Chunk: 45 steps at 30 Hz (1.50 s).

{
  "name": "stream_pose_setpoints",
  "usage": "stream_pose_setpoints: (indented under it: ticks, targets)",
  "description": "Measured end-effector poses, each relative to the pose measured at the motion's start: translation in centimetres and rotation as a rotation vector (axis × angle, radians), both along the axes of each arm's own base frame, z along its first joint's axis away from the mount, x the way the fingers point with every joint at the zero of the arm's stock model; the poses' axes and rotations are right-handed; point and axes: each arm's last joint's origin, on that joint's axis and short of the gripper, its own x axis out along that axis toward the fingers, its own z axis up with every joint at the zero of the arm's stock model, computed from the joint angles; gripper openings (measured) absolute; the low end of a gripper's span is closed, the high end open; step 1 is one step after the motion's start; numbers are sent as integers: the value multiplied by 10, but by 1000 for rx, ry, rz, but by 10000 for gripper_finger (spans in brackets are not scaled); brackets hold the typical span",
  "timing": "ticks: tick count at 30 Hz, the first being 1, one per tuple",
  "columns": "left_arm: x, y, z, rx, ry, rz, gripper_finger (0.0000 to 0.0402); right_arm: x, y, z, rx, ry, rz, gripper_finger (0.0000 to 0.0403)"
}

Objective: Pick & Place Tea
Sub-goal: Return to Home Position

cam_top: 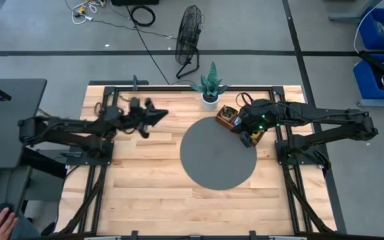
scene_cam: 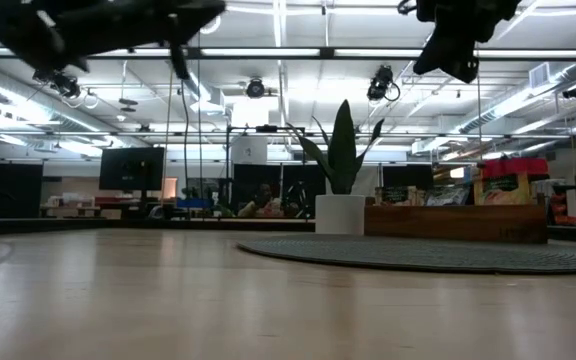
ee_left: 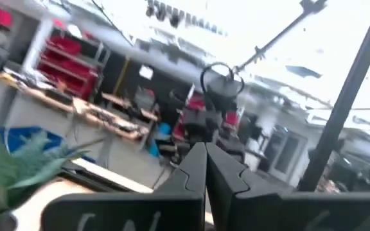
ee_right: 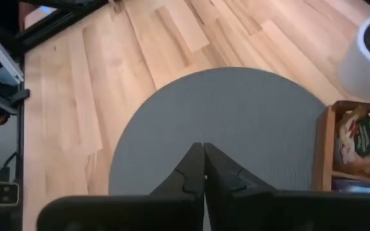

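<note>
While left tool (ee_left: 205, 153) and right tool (ee_right: 203, 151) hang pressed together, sachets (ee_right: 360, 142) occupy the wooden tray (ee_right: 322, 149).

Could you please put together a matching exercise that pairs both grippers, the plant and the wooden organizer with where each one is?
1. left gripper
2. right gripper
3. plant
4. wooden organizer

A. in a white pot, just beyond the grey mat
B. at the mat's rim, tea sachets inside
C. shut, above bare wood on the left of the table
D. shut, above the mat's right edge

Pairs: 1-C, 2-D, 3-A, 4-B.
</note>
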Motion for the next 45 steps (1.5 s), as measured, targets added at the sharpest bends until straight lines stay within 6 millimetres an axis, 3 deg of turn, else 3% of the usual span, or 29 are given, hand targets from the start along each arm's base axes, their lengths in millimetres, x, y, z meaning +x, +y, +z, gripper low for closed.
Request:
stream_pose_setpoints:
  ticks: [8,20,38,45]
  targets:
    - [-51,-24,-12,-4,-102,49,3,6,-1,-4,-3,15,4,4]
    - [-94,-38,-45,17,-181,82,3,15,-2,-12,16,56,-10,24]
    - [-122,-40,-57,80,-73,70,3,17,-2,-14,20,60,-12,25]
    - [-117,-40,-69,83,60,44,3,16,-2,-14,21,71,-12,25]
